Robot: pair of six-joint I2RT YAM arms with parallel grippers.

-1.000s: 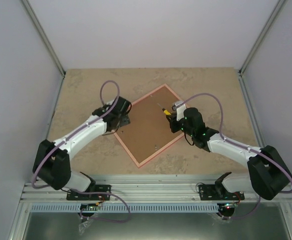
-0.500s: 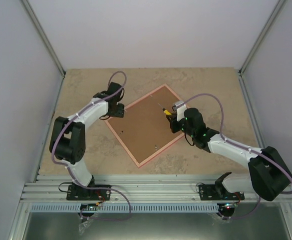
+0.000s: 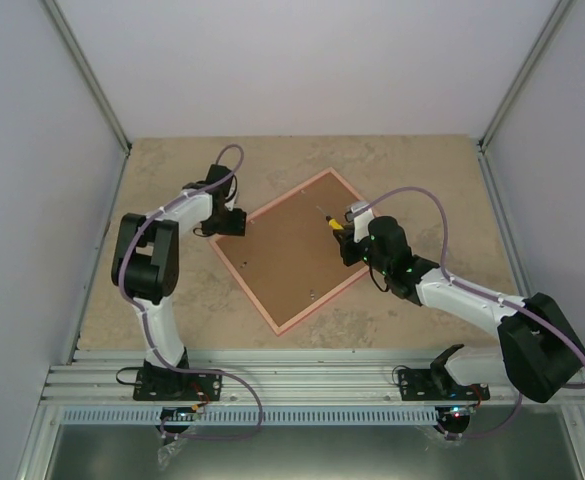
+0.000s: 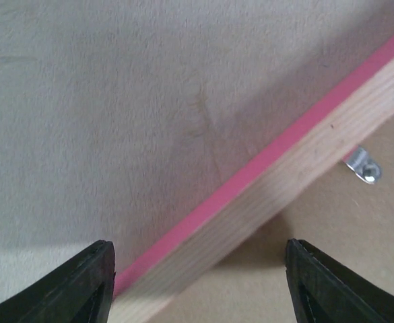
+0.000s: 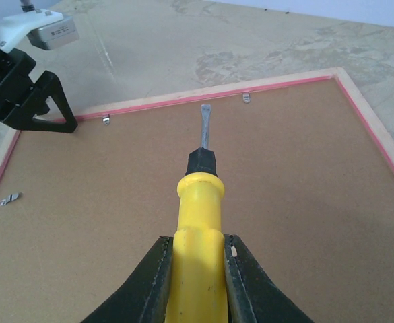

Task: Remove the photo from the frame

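The pink frame (image 3: 292,250) lies face down as a diamond, brown fibreboard back up. The photo is hidden under the backing. My left gripper (image 3: 229,224) is open at the frame's left corner. In the left wrist view its fingers (image 4: 95,282) straddle the pink and bare-wood frame edge (image 4: 277,182) without touching it. My right gripper (image 3: 346,238) is shut on a yellow-handled screwdriver (image 5: 198,222), held over the backing (image 5: 271,175). The blade points toward the far edge. The left gripper also shows in the right wrist view (image 5: 31,101).
Small metal retaining clips sit along the frame's inner edge (image 5: 246,98), (image 5: 106,120), (image 5: 9,199), and one shows in the left wrist view (image 4: 363,165). The beige stone-pattern table (image 3: 422,170) is walled on three sides.
My left arm has folded back, its elbow swinging right and up. Its gripper has shifted a little up along the frame's left corner. The right arm and screwdriver have not moved.
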